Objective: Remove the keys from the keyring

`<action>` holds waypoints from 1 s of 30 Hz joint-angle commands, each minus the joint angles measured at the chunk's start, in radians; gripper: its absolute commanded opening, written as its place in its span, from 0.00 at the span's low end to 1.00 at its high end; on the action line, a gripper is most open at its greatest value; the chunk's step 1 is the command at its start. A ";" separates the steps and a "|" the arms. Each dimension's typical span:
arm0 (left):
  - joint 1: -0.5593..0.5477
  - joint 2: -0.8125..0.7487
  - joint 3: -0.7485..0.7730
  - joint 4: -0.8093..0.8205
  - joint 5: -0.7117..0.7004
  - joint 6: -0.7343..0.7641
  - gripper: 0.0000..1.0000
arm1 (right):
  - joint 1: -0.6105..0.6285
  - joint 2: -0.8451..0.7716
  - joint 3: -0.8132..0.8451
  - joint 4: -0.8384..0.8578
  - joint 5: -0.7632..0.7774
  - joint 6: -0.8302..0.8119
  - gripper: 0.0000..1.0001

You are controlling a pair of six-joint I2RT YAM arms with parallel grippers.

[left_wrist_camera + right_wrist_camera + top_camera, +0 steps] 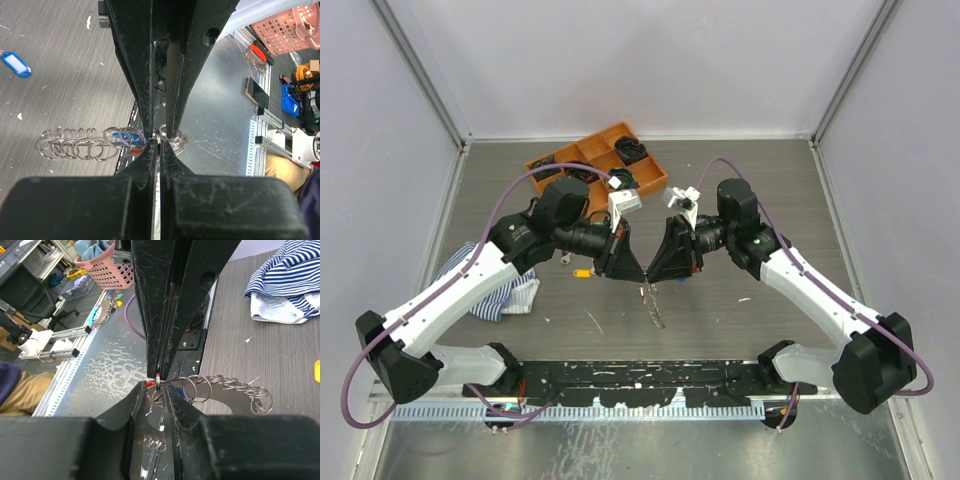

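Table [770,200]: dark grey, fine brushed streaks, scattered white flecks.
Keyring [75,145]: bright silver loops. A blue tag [120,136] and a red sliver [135,151] sit among them.
Loose tag [15,65]: blue with a white window. Second loose tag [581,271]: yellow.
Cloth [285,275]: navy and white stripes, with a plain white patch at its lower edge.
Tray [656,180]: orange, with black coils inside.
Left end effector [159,147] and right end effector [156,390]: matte black, scuffed pale.
Left arm [450,295] and right arm [815,290]: white shells, black joints.
Cable [720,160]: purple.
Basket [100,270]: pink lattice.
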State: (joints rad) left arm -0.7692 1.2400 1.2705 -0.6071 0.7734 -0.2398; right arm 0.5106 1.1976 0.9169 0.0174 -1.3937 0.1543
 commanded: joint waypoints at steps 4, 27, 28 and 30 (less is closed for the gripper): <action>0.007 0.010 0.076 -0.015 0.038 0.028 0.00 | 0.021 0.005 0.051 0.007 -0.011 -0.016 0.21; 0.111 -0.370 -0.501 0.919 -0.167 -0.468 0.47 | -0.058 -0.003 -0.090 0.865 0.065 0.675 0.01; 0.112 -0.379 -0.512 0.935 -0.183 -0.469 0.47 | -0.061 0.003 -0.099 0.939 0.079 0.734 0.01; 0.113 -0.384 -0.525 0.954 -0.194 -0.474 0.47 | -0.061 0.009 -0.092 0.985 0.095 0.771 0.01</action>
State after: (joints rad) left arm -0.6594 0.8791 0.7612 0.0883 0.6449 -0.6270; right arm 0.4557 1.2095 0.8192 0.5869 -1.3506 0.6445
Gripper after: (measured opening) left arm 0.469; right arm 0.036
